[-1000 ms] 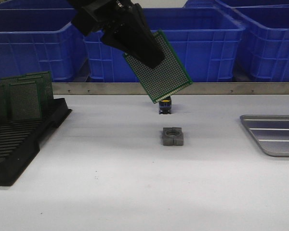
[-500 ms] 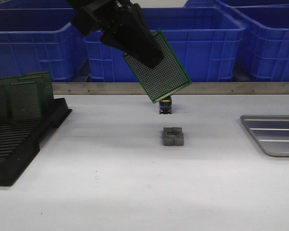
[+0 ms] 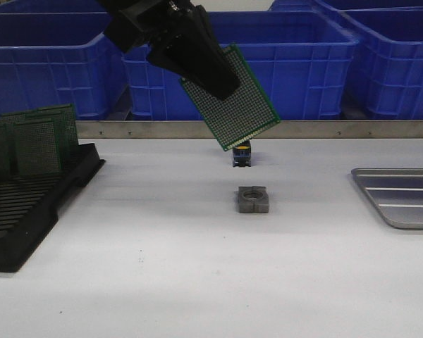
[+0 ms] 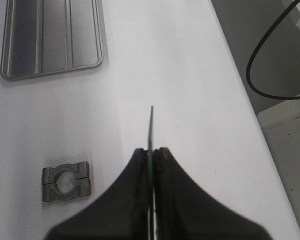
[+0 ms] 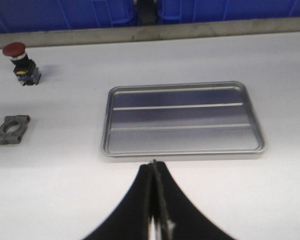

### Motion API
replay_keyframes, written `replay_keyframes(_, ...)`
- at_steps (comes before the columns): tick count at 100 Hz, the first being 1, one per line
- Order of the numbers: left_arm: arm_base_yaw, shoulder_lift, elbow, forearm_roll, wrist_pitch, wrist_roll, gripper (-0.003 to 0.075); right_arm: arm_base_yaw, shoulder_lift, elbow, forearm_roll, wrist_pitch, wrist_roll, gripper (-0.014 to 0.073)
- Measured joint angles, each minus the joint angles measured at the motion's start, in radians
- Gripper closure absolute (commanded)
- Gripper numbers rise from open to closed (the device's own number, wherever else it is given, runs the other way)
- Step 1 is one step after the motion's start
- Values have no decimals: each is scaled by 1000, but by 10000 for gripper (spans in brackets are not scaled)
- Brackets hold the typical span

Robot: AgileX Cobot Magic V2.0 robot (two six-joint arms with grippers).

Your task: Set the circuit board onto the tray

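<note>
The front view looks forward and low across the white table (image 3: 197, 274) toward the blue bins (image 3: 296, 63) at the back, catching only a corner of the tray (image 3: 402, 197) at its right edge. The left wrist camera looks steeply down from well above the table, between closed fingers (image 4: 162, 165), and shares the grey clamp block (image 4: 66, 182) and tray with the front view. The right wrist camera sits nearer the table, looking obliquely over the whole tray (image 5: 182, 120) toward the bins, and shares the clamp block and the red push-button (image 5: 20, 62).
</note>
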Motion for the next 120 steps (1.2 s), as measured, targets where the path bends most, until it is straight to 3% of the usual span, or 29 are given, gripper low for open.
replay_keyframes(12, 0, 0, 0, 0, 0, 0, 741, 82, 146, -59, 87, 1, -66, 535)
replay_keyframes(28, 0, 0, 0, 0, 0, 0, 741, 243, 320, -153, 179, -14, -147, 88)
replay_keyframes(32, 0, 0, 0, 0, 0, 0, 741, 279, 357, -175, 190, -23, -163, 5)
replay_keyframes(37, 0, 0, 0, 0, 0, 0, 741, 330, 411, -204, 197, -37, -187, -36)
replay_keyframes(68, 0, 0, 0, 0, 0, 0, 741, 588, 730, -372, 208, -123, -383, -36)
replay_keyframes(95, 0, 0, 0, 0, 0, 0, 741, 648, 895, -453, 208, -201, -456, -24)
replay_keyframes(110, 0, 0, 0, 0, 0, 0, 741, 648, 949, -479, 208, -232, -458, 131)
replay_keyframes(120, 0, 0, 0, 0, 0, 0, 741, 648, 960, -482, 208, -244, -458, 351)
